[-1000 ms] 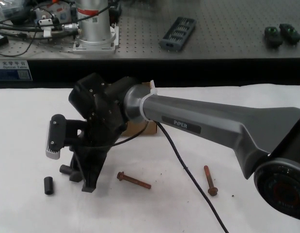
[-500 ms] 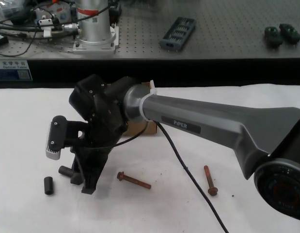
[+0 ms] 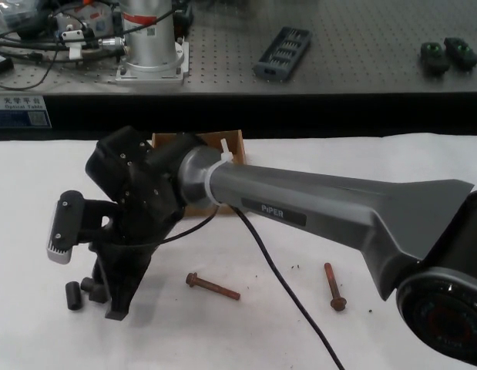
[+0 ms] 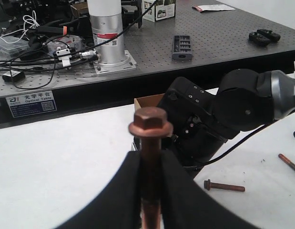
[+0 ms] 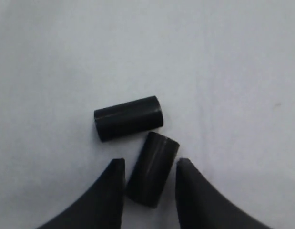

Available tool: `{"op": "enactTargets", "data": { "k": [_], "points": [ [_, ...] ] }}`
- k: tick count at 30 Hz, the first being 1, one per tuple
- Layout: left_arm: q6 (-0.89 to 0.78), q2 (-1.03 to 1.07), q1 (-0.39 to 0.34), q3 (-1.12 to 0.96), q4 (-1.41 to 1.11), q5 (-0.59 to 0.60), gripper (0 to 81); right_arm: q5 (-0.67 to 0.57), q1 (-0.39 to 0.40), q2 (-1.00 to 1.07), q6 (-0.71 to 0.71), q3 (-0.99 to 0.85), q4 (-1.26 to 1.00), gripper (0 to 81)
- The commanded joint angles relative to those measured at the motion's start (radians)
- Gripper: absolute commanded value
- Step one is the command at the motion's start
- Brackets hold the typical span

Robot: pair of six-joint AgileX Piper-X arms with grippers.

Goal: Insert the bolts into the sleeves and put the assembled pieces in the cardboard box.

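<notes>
My right gripper (image 5: 150, 163) is open, low over the white cloth, with a black sleeve (image 5: 152, 170) lying between its fingers. A second black sleeve (image 5: 129, 118) lies just beyond it, almost touching. In the high view this arm stretches from the right to the two sleeves (image 3: 72, 295) (image 3: 89, 285) at the front left. My left gripper (image 4: 149, 191) is shut on a rusty bolt (image 4: 150, 143), held upright with its hex head on top. Two more bolts (image 3: 213, 286) (image 3: 333, 287) lie loose on the cloth. The cardboard box (image 3: 234, 142) stands behind the right arm's wrist.
A black cable (image 3: 280, 277) hangs from the right arm and trails across the cloth between the two loose bolts. Behind the cloth is a perforated bench with a metal column (image 3: 149, 38), a black tray (image 3: 283, 52) and wires.
The right arm has swung left and toward the front, uncovering the cardboard box. Its gripper now straddles one sleeve, and that sleeve has shifted close to the other one.
</notes>
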Motion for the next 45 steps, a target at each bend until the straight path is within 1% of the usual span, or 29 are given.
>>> {"op": "enactTargets", "data": {
  "k": [1, 3, 6, 9, 13, 20, 24, 29, 36, 38, 43, 44, 45],
  "points": [
    [0.012, -0.008, 0.003, -0.011, -0.017, -0.007, 0.6, 0.012, 0.001, 0.008, 0.007, -0.01, -0.013, 23.7],
    [0.012, -0.008, 0.003, -0.011, -0.017, -0.007, 0.6, 0.045, 0.001, 0.008, 0.01, -0.01, -0.017, 19.5],
    [0.022, -0.008, 0.003, -0.011, -0.016, -0.007, 0.6, 0.104, 0.001, 0.008, 0.035, -0.01, -0.024, 9.2],
    [0.029, -0.008, 0.003, -0.015, -0.016, -0.007, 0.6, 0.122, 0.001, 0.008, 0.036, -0.01, -0.014, 0.5],
    [0.049, -0.008, 0.003, -0.027, -0.018, -0.01, 0.6, 0.139, 0.001, 0.005, 0.036, -0.01, 0.08, 0.4],
    [0.062, -0.008, 0.003, -0.039, -0.025, -0.024, 0.6, 0.14, -0.01, 0.006, 0.023, -0.01, 0.432, 0.4],
    [0.058, -0.008, 0.003, -0.039, -0.025, -0.024, 0.6, 0.135, -0.012, -0.007, 0.023, -0.007, 0.555, 0.4],
    [0.058, -0.008, 0.003, -0.039, -0.025, -0.024, 0.6, 0.134, -0.012, -0.03, 0.048, 0.037, 0.635, 0.4],
    [0.058, -0.008, 0.003, -0.039, -0.025, -0.024, 0.6, 0.134, -0.012, -0.03, 0.051, 0.103, 0.636, 0.3],
    [0.058, -0.008, 0.003, -0.039, -0.025, -0.024, 0.6, 0.136, -0.012, -0.03, 0.042, 0.106, 0.639, 4.1],
    [0.058, -0.008, 0.003, -0.039, -0.025, -0.024, 0.6, 0.139, -0.007, -0.03, 0.051, 0.103, 0.632, 23.4],
    [0.058, -0.008, 0.003, -0.039, -0.025, -0.024, 0.6, 0.141, -0.004, -0.03, 0.052, 0.103, 0.632, 26.0],
    [0.058, -0.008, 0.003, -0.039, -0.025, -0.024, 0.6, 0.142, -0.001, -0.03, 0.052, 0.103, 0.632, 26.9]
  ]
}}
